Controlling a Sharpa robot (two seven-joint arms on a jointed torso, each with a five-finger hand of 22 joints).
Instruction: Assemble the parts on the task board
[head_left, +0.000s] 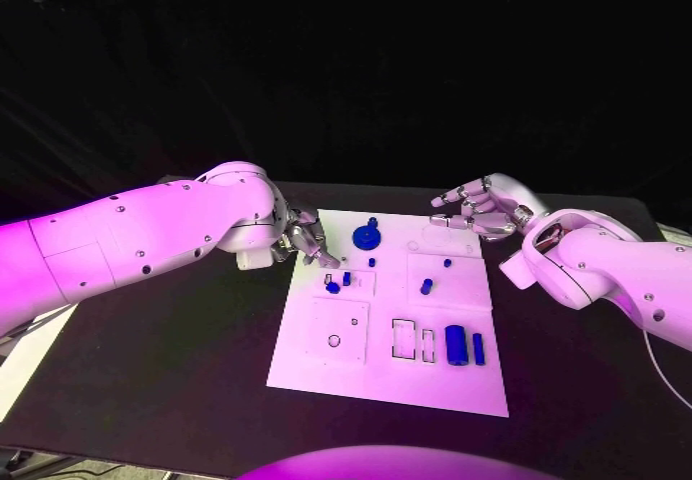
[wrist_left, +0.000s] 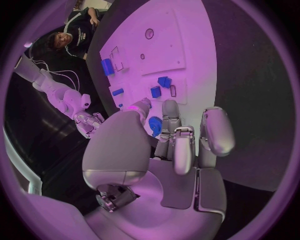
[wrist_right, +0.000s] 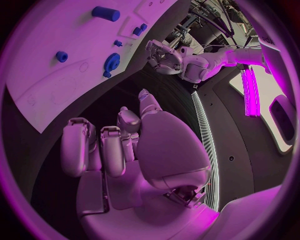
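The left hand (head_left: 307, 240) hovers at the task board's (head_left: 346, 375) far left edge, fingers bent, holding nothing. The right hand (head_left: 476, 210) hovers beyond the far right corner, fingers loosely curled and empty. The left wrist view shows a blue gear (wrist_left: 155, 123) just past its fingertips (wrist_left: 170, 107).

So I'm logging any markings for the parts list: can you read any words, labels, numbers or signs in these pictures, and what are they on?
None can be read.
White rectangular task board: only outlined shapes, no lettering.
Small blue plastic parts: no markings visible.
Silver left hand and silver right hand: no labels legible.
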